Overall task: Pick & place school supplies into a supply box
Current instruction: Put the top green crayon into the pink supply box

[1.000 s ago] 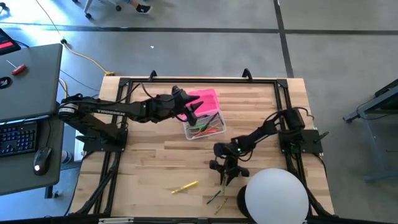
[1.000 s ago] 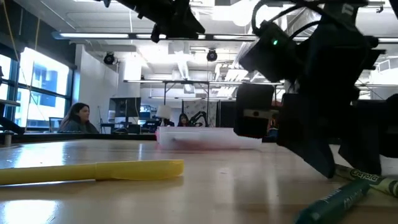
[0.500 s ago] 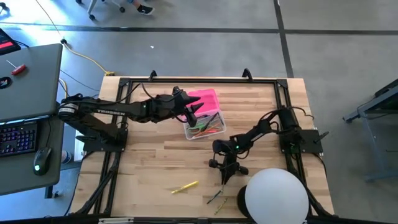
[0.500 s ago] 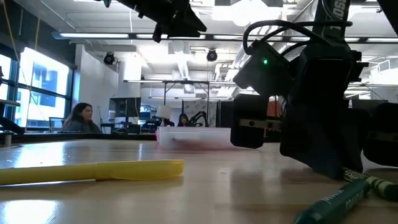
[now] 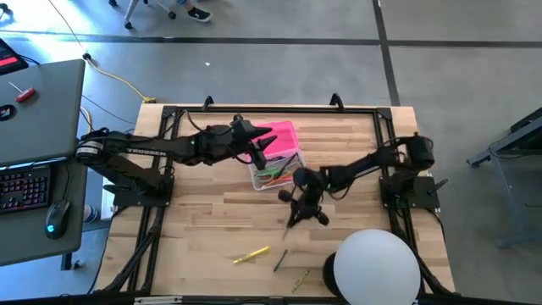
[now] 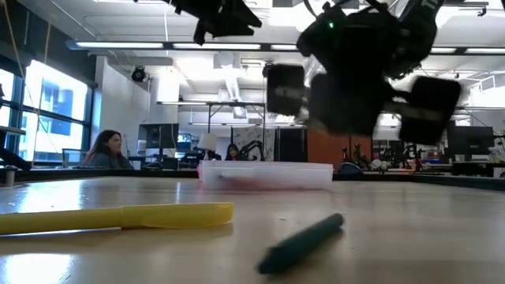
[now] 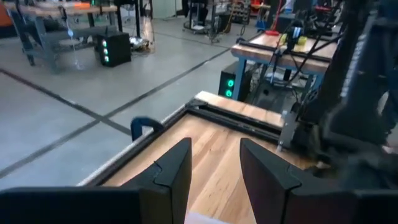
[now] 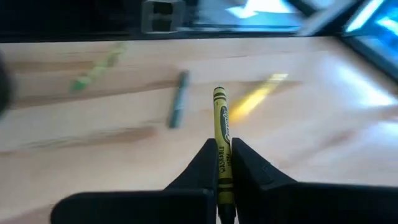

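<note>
**A:** What is the setting?

**B:** A pale wooden table (image 5: 212, 220) in a workshop with a grey concrete floor. In the low view a person (image 6: 101, 150) sits far behind the table. A large white dome (image 5: 375, 268) rests at the table's near right corner.

**A:** Where is the supply box?

**B:** The clear supply box (image 5: 276, 170) sits near the table's centre with pens and pencils (image 5: 279, 175) inside, its pink lid (image 5: 279, 137) open behind it. The left gripper (image 5: 262, 147) hovers directly over the box and lid. Its fingers (image 7: 177, 169) stand a moderate gap apart, with nothing between them.

**A:** And the right gripper?

**B:** The right gripper (image 5: 298, 209) hangs above the table just beside the box's near right corner. Its fingers are pinched together on a yellow crayon (image 8: 221, 134), which sticks out past the fingertips.

**A:** What is left on the table?

**B:** Below the right gripper, toward the table's near edge, lies a dark green marker (image 5: 280, 259). A yellow highlighter (image 5: 251, 254) lies to the left of it, and a light green pencil (image 5: 301, 278) just beside the dome. All three are well apart from either gripper.
</note>
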### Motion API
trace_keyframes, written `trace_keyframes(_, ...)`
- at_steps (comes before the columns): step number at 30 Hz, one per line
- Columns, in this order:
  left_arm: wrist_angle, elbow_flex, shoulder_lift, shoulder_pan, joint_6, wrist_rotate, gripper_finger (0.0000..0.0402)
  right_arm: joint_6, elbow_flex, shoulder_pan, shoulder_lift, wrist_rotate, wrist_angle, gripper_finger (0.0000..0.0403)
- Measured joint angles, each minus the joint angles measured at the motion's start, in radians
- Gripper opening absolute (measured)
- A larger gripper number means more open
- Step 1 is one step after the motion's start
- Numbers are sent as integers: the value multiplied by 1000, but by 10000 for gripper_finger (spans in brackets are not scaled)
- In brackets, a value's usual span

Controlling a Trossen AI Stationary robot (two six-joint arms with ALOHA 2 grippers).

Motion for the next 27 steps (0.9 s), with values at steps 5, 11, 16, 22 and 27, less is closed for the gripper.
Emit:
trace_keyframes(5, -125, 64, -48, -15, 48, -1, 168, 7, 0, -106, -90, 124, 0, 14)
trace_keyframes(11, -278, 95, -82, -88, 50, -1, 168, 138, 0, -282, -103, 311, 96, 5)
trace_keyframes(16, -331, 94, -79, -142, 50, -1, 168, 292, 1, -367, -80, 312, 89, 12)
trace_keyframes(22, -342, 94, -80, -150, 50, -36, 168, 272, 1, -345, -78, 309, 35, 10)
trace_keyframes(27, -342, 94, -79, -148, 49, -101, 168, 272, 1, -329, -78, 350, 26, 29)
